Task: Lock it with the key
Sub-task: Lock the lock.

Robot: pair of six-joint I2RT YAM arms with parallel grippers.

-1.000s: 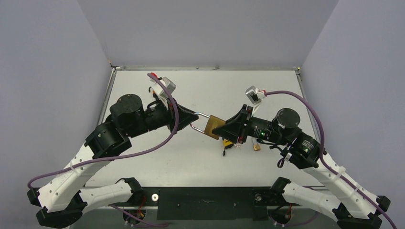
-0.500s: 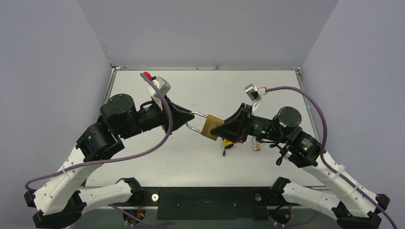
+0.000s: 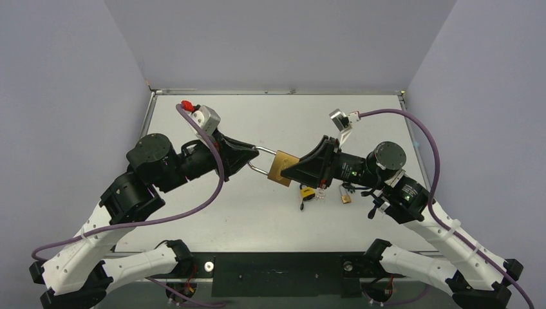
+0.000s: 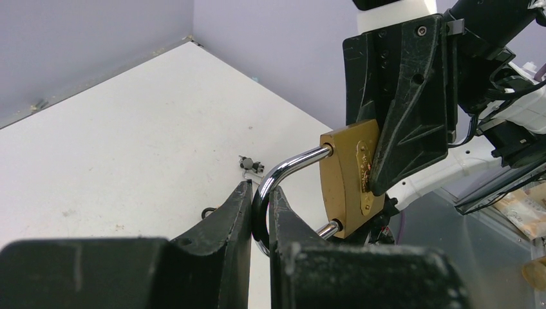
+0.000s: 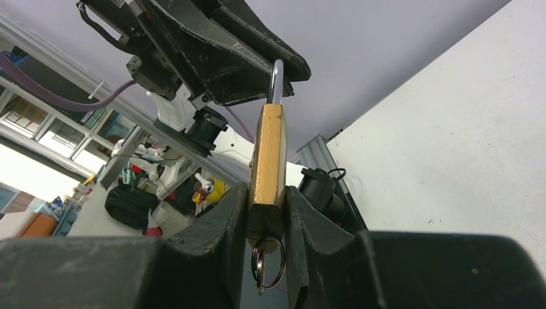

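- The left gripper reaches in from the left and is held above the table. Its two fingers are pressed together on the shackle, pinching the bend of the steel loop between their tips, as the left wrist view shows.
- The shackle runs from that pinch rightward to the padlock. Both of its legs meet the brass body; whether it has clicked home I cannot tell.
- The padlock hangs in the air between the two arms, near the middle of the table and clear of its surface. In the left wrist view its brass body stands on edge, with a black finger lying along its far face.
- The right gripper comes in from the right and pinches the brass body by its flat sides. In the right wrist view the body stands upright between the two fingers, shackle end pointing away from the camera.
- A key ring hangs at the padlock's bottom end, low between the right fingers. The key itself is too hidden to make out.
- On the table under the right gripper lie a small yellow-and-black piece and, just to its right, a small brass lock.
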